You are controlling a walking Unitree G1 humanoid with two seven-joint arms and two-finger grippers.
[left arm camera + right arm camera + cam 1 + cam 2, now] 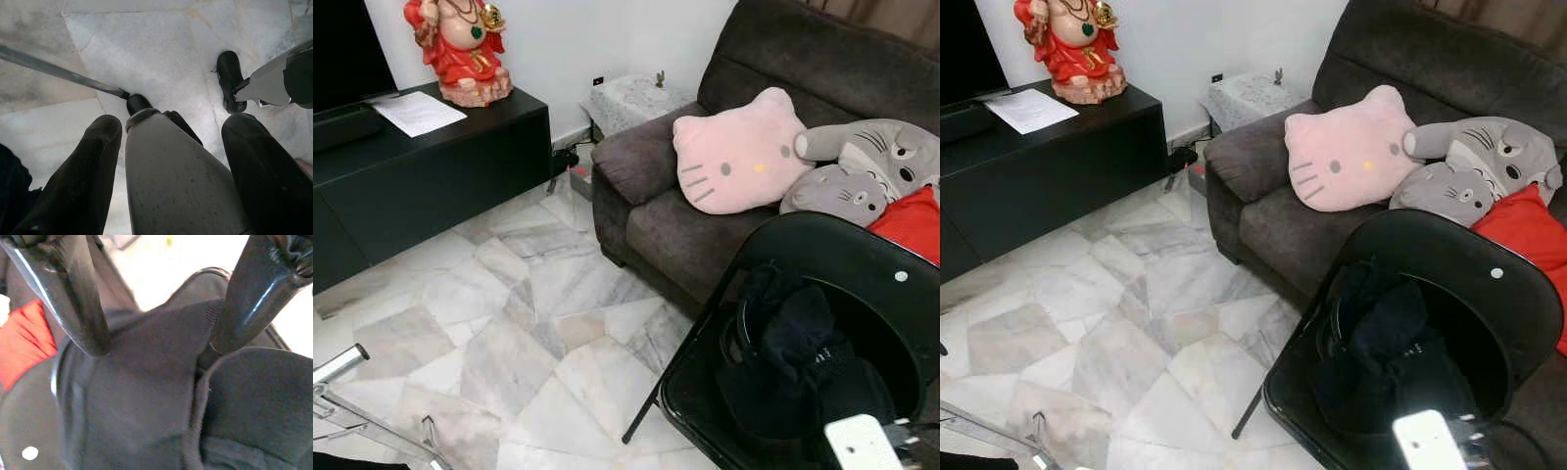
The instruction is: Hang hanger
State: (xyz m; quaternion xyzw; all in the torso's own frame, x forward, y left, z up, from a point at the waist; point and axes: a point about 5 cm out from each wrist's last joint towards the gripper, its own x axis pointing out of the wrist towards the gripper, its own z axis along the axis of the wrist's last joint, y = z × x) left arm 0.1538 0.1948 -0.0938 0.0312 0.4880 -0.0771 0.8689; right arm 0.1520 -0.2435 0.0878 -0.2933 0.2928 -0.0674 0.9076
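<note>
Right wrist view | right claw (156,350) spread | dark clothing (146,401) just beneath, on chair (862,284)

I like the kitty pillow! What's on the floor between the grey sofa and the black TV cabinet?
Mostly bare marble floor. At the wall end, between sofa and cabinet, stands a small cloth-covered table, seen in both eye views.

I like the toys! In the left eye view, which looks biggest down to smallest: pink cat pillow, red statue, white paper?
1. pink cat pillow
2. red statue, partly cut off at the picture's top
3. white paper
The statue looks clearly bigger than the paper, and both sit farther away.
</note>
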